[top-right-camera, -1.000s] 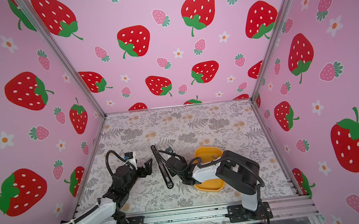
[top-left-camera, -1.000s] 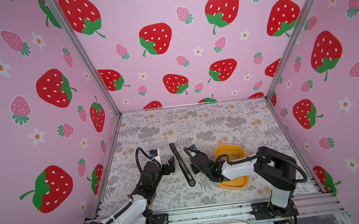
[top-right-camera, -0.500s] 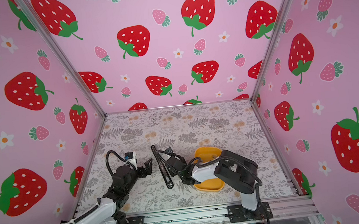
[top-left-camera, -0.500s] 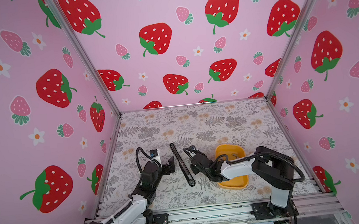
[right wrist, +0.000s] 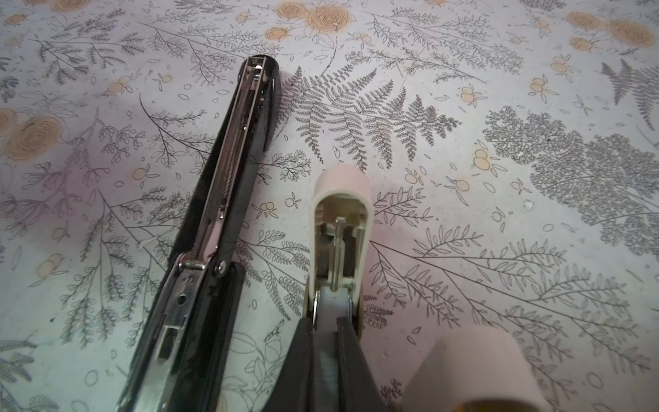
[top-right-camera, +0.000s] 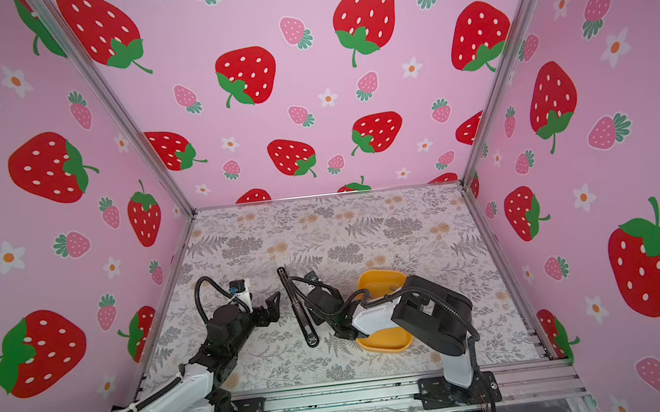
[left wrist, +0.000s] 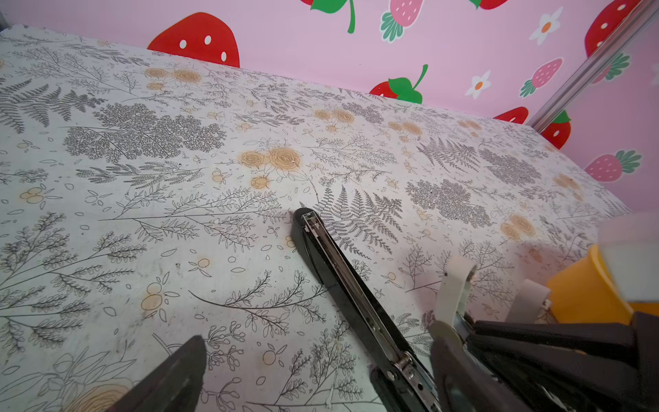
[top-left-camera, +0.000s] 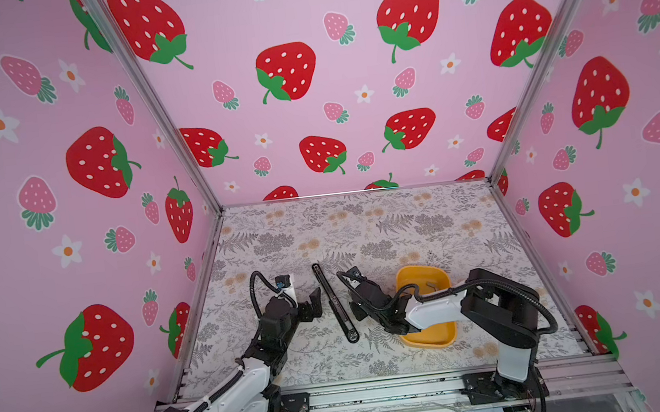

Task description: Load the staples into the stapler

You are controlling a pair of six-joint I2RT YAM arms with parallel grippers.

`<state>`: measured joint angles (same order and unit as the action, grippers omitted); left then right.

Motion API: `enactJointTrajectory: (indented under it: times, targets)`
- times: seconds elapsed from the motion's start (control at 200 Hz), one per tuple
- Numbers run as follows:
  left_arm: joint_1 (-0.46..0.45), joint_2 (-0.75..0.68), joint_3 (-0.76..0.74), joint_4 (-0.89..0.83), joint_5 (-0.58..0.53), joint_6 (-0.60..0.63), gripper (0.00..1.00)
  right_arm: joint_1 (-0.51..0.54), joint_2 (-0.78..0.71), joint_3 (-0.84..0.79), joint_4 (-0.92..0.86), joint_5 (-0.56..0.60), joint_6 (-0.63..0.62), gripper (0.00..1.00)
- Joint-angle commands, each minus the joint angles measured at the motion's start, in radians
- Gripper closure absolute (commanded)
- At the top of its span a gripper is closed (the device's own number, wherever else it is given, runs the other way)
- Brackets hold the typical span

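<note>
Black stapler (top-left-camera: 334, 302) lies opened flat on bench (top-left-camera: 364, 232), channel up for loading. Right end effector (right wrist: 326, 331) clenched on white stapler (right wrist: 340, 199) at its 3 o'clock. Left end effector (top-left-camera: 313, 305) released at 9. Staples not discernible.

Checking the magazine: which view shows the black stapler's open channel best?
Right wrist: black stapler seen close, from above, with its open channel sharp. Left wrist shows it obliquely; both top views show only a thin dark bar.
</note>
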<state>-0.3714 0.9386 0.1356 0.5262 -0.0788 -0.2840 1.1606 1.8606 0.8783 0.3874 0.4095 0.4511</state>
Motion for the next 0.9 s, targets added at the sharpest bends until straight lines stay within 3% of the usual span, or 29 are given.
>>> enactJointTrajectory:
  times: [0.0,0.89]
  targets:
    - [-0.004,0.000,0.039,0.025,-0.018,0.007,0.01,-0.006,0.007,0.019,0.004,0.001,0.005,0.99]
    - [-0.005,0.001,0.041,0.026,-0.022,0.009,0.01,-0.006,-0.006,-0.036,0.027,0.009,0.032,1.00]
